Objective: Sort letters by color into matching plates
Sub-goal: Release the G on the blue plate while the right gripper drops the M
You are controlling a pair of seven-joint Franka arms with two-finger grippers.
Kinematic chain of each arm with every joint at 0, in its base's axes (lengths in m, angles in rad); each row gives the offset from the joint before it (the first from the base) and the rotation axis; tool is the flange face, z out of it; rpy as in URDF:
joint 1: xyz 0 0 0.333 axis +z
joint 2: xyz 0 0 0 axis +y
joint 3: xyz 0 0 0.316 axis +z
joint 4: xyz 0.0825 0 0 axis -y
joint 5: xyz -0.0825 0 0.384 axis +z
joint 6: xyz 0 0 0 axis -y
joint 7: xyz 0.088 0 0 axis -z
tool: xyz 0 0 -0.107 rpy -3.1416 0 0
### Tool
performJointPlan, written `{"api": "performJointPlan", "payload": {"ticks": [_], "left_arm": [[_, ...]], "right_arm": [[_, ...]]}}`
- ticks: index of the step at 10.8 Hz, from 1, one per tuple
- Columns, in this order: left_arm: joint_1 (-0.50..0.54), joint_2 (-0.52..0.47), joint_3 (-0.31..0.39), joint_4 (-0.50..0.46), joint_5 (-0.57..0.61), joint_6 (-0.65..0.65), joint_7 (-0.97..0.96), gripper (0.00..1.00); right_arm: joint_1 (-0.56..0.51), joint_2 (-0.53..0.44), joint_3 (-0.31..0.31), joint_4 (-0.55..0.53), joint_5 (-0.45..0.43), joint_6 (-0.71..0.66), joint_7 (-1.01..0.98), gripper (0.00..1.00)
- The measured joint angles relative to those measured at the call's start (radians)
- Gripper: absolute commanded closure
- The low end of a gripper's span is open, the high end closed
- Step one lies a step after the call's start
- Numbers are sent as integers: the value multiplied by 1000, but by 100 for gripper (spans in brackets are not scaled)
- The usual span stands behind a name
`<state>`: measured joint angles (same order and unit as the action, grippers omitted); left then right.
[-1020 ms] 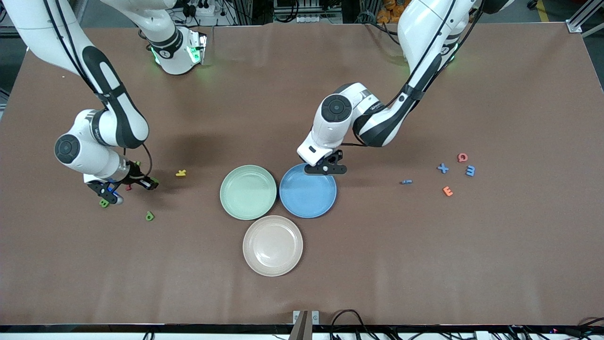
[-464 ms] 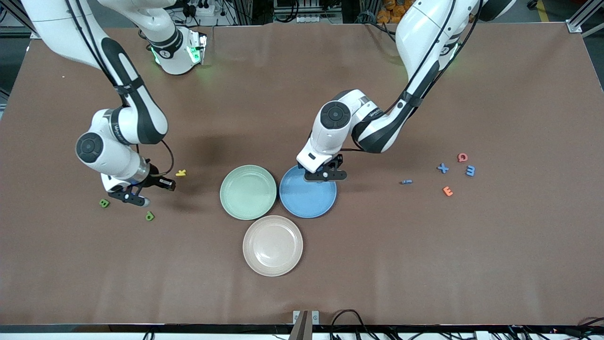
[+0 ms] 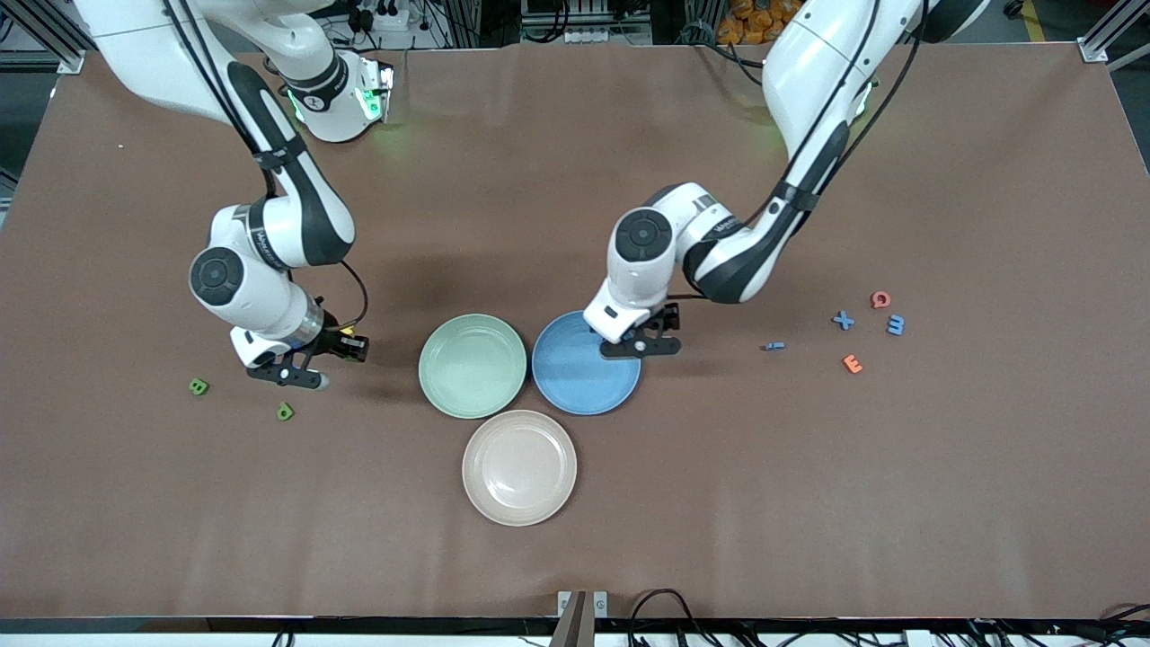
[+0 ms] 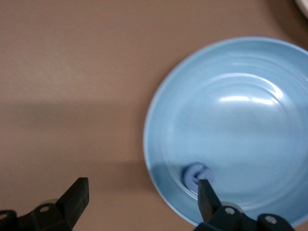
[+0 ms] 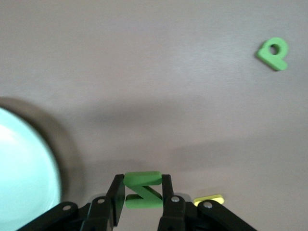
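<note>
Apparently left hand [image 3: 640, 346] overhangs blue plate [image 3: 575, 377] rim.

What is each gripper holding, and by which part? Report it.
Right gripper: green letter Z, pinched across its two ends. Left gripper: open, holding nothing, above the blue plate with a blue letter in it.

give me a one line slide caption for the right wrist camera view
Right claw shut on a green letter above the brown table, pale green plate alongside, another green letter lying loose.
</note>
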<state>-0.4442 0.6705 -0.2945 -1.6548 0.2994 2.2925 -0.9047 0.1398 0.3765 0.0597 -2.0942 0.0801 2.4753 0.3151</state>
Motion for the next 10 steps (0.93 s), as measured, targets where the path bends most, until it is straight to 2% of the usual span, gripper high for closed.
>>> {"api": "performJointPlan", "payload": {"ticks": [4,8,9,10], "left_arm": [[102,-5,3,-1,13,-15,69,0],[168,-34,3,-39,16,-21,171,0],[181,-50,3,-69,25,-22,194,0],[200,-68,3,-100,45,-22,214,0]], "right_arm": [[114,20,0,81,1,-57,5,85],[224,120,0,196,1,-64,75,83],[243,145,0,223,1,-64,94,29],[257,164,0,242,1,-64,107,0]]}}
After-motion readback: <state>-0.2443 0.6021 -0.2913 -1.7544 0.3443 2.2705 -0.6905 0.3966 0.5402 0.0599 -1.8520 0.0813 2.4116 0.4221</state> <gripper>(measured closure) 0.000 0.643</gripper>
